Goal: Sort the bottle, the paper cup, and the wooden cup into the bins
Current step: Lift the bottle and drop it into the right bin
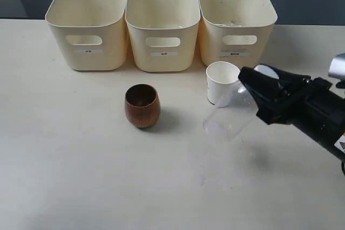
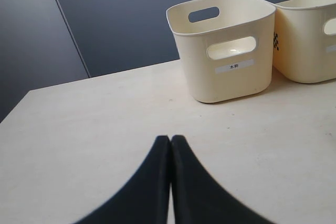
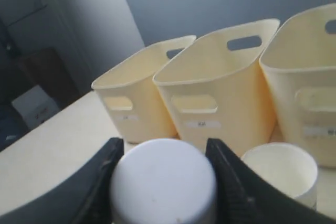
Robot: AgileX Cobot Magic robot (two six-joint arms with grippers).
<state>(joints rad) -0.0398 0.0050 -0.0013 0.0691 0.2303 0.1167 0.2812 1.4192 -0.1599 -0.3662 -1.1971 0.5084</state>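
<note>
My right gripper (image 1: 257, 82) is shut on the white cap of the clear bottle (image 1: 230, 116), which hangs tilted just in front of the paper cup (image 1: 221, 81). In the right wrist view the cap (image 3: 164, 184) fills the gap between the fingers of the right gripper (image 3: 164, 144), with the paper cup (image 3: 281, 169) beside it. The wooden cup (image 1: 142, 106) stands upright left of the bottle, apart from it. Three cream bins stand in a row at the back: left (image 1: 110, 52), middle (image 1: 139, 47), right (image 1: 259, 30). My left gripper (image 2: 170, 140) is shut and empty over bare table.
The left wrist view shows the labelled left bin (image 2: 226, 77) and part of a second bin (image 2: 307, 51) ahead of the left gripper. A dark wall runs behind the bins. The pale table (image 1: 81, 176) spreads out in front of the cups.
</note>
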